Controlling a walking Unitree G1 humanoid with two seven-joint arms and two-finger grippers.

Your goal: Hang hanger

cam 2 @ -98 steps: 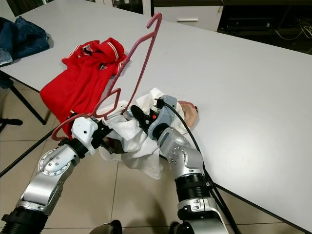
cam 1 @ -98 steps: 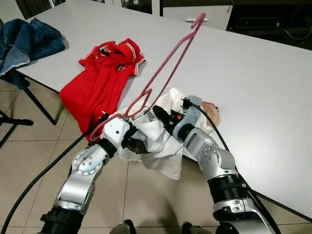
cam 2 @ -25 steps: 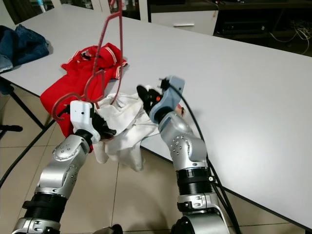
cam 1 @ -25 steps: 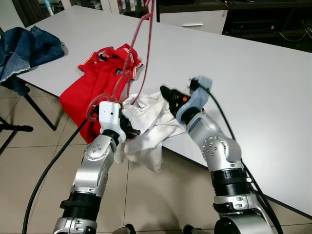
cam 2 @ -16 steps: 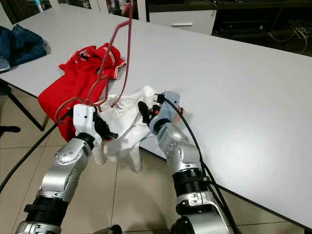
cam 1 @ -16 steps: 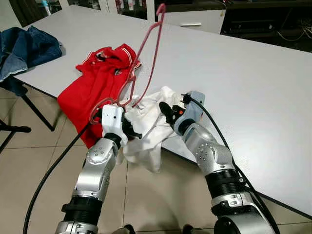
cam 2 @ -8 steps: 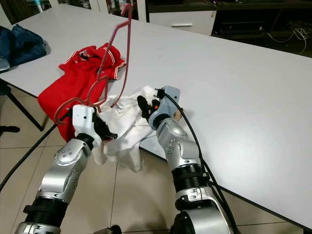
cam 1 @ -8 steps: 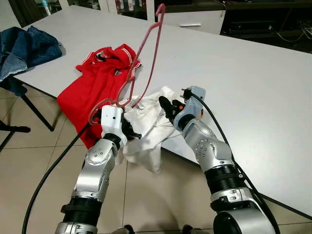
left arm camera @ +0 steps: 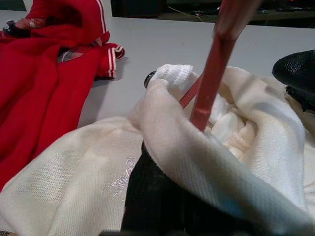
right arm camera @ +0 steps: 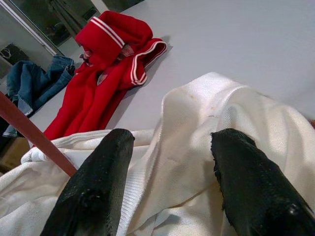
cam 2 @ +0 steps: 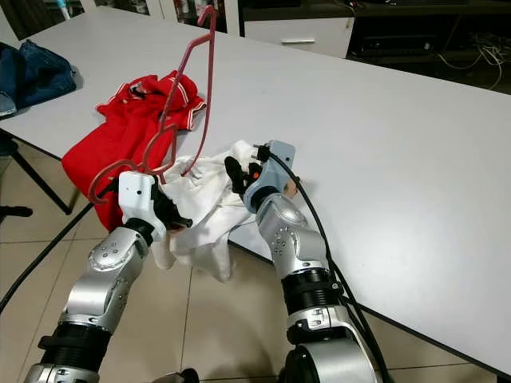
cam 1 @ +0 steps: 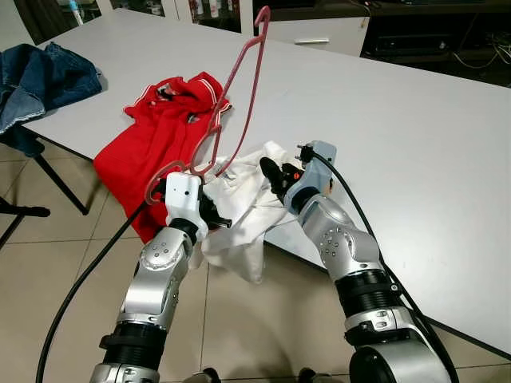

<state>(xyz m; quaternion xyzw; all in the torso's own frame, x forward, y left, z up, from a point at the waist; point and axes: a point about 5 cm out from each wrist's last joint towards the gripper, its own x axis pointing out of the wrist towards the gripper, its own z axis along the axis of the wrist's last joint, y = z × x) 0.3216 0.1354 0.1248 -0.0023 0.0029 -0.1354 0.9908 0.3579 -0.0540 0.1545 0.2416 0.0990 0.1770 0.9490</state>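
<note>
A pink-red hanger (left arm camera: 211, 83) stands nearly upright off the table's near edge, its hook (cam 1: 259, 17) at the top. My left gripper (cam 1: 214, 217) is shut on its lower end, with a white shirt (cam 1: 249, 214) bunched over the fingers and hanging toward the floor. One black finger (left arm camera: 157, 196) shows under the cloth. My right gripper (cam 1: 271, 171) sits just right of the hanger, open, its fingers (right arm camera: 93, 191) spread over the white shirt (right arm camera: 197, 123) without clamping it.
A red polo shirt (cam 1: 164, 132) lies on the white table (cam 1: 415, 144), draping over its near edge, left of the hanger. Blue jeans (cam 1: 40, 80) are piled at the far left. A black cable (cam 1: 72, 287) trails from my left arm over the tiled floor.
Since 1.5 s ago the hanger has tilted rightward from near vertical and my right arm has come down closer to the shirt. Nothing has moved in the last half second.
</note>
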